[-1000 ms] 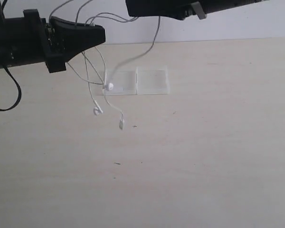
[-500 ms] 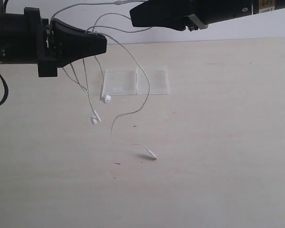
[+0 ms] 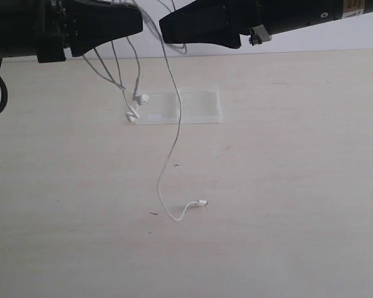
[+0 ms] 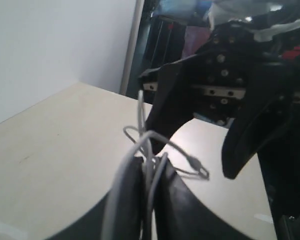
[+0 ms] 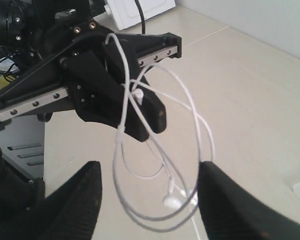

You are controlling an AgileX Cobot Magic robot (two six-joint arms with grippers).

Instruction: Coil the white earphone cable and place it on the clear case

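Because only the left hand [image 3: 135,22] pinches the white earphone cable [image 3: 176,130] while the right hand [image 3: 165,28] gapes wide, loops may slip, tangling short of the clear case [image 3: 199,107].

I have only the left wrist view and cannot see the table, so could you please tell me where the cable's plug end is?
Observer: The plug of the white earphone cable lies on the table, nearer the exterior camera than the clear case. The wire hangs down to it from above.
Operator: Thank you. And where are the earbuds?
Observer: Both earbuds dangle below the left gripper, at the case's left end as the exterior view shows it. I cannot tell whether they touch the case.
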